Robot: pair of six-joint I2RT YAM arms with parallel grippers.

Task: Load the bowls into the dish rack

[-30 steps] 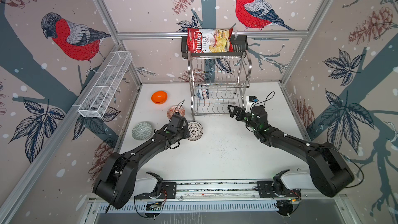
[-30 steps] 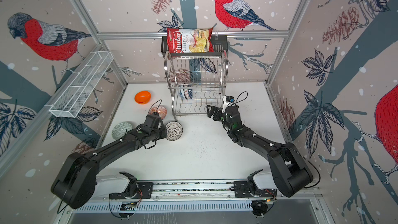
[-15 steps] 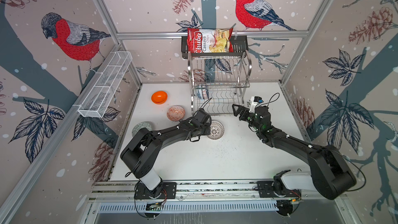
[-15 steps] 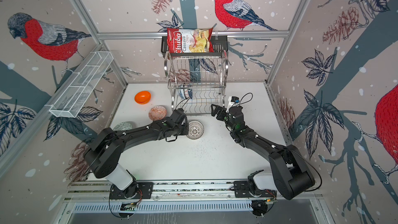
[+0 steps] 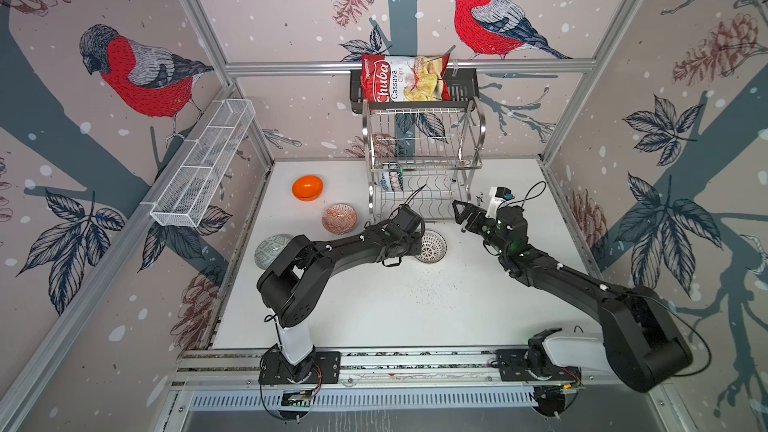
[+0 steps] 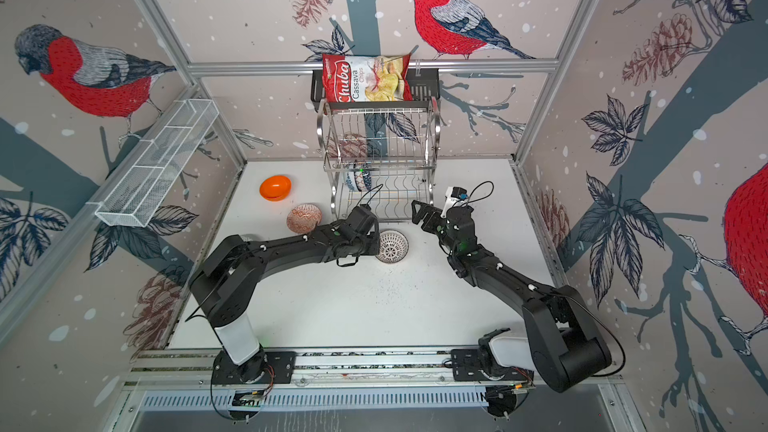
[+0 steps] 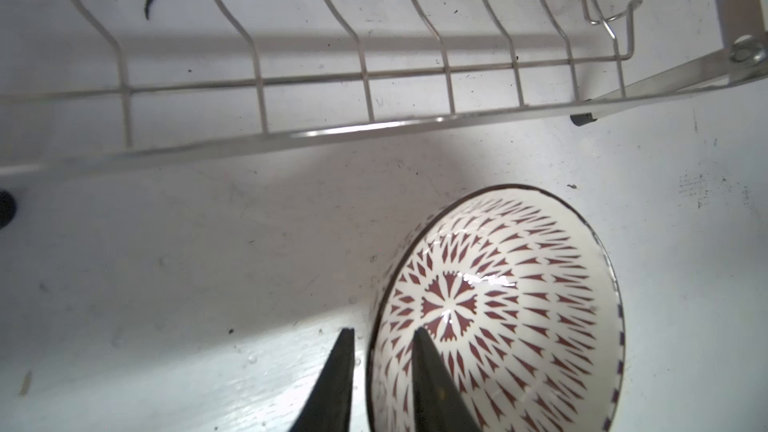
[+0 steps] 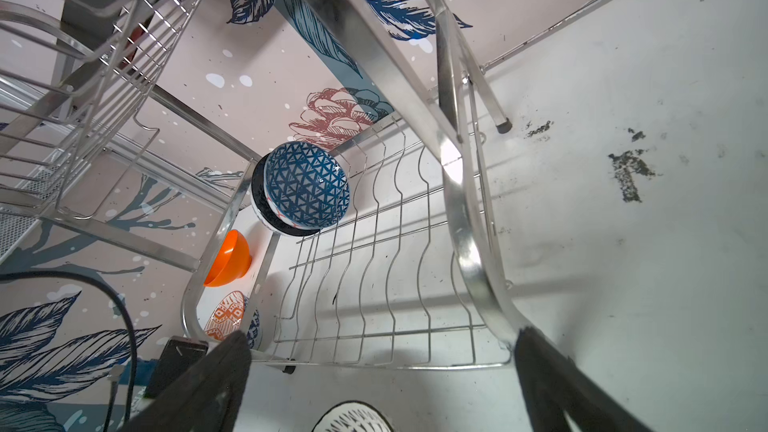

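Observation:
The black-dotted white bowl [image 5: 431, 247] sits on the table just in front of the dish rack [image 5: 422, 160]. My left gripper [image 7: 382, 331] is open a little, with one finger inside the bowl's rim and one outside, and a gap shows on both sides. My right gripper [image 5: 460, 213] hangs wide open to the right of this bowl, at the rack's front right corner, holding nothing. A blue bowl with white triangles [image 8: 306, 184] stands on edge in the rack's lower tier, with another bowl behind it. The orange bowl [image 5: 307, 187], red-white bowl [image 5: 339, 218] and grey-green bowl [image 5: 272, 249] lie on the table at the left.
A chips bag [image 5: 405, 78] lies on a black shelf above the rack. A long white mesh basket [image 5: 203, 168] hangs on the left wall. Patterned walls close the table on three sides. The rack's lower wires [image 7: 374, 122] run close to the dotted bowl.
My left arm has carried the dotted bowl rightward from beside the red-white bowl to the rack's front, and its jaws have parted from the rim. The right gripper has barely moved.

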